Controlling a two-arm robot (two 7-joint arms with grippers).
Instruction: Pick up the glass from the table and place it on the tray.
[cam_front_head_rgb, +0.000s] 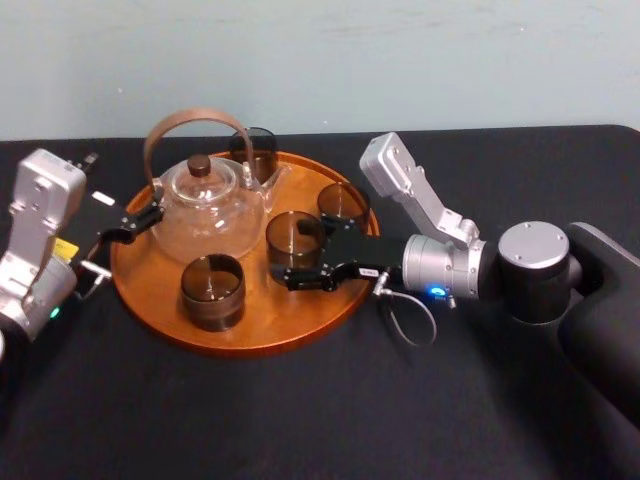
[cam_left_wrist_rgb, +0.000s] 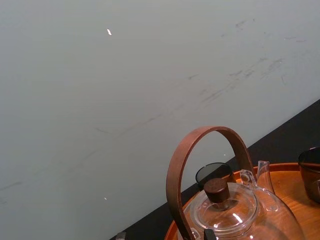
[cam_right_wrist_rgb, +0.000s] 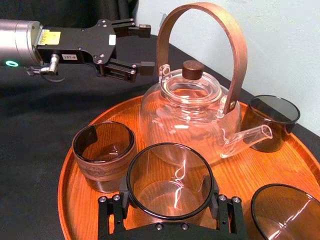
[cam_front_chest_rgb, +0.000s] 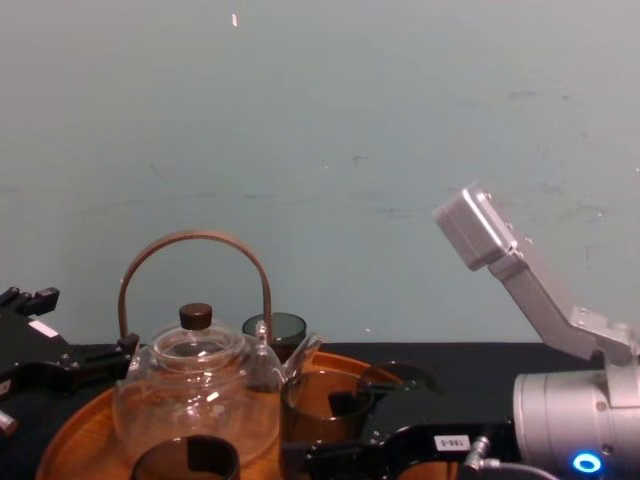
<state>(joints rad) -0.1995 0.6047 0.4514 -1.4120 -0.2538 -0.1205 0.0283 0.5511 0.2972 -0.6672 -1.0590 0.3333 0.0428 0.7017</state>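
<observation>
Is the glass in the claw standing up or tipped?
Upright: the glass has its open rim facing up, within the right gripper, over the tray.

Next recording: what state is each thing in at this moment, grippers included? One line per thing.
tray: flat on the table.
teapot: upright, lid on, empty.
middle glass: upright, empty, held just above the tray.
front glass: upright, empty, on the tray.
right glass: upright, empty, on the tray.
back glass: upright, on the tray behind the teapot.
right gripper: shut on the middle glass.
left gripper: open, empty, beside the teapot's handle.
</observation>
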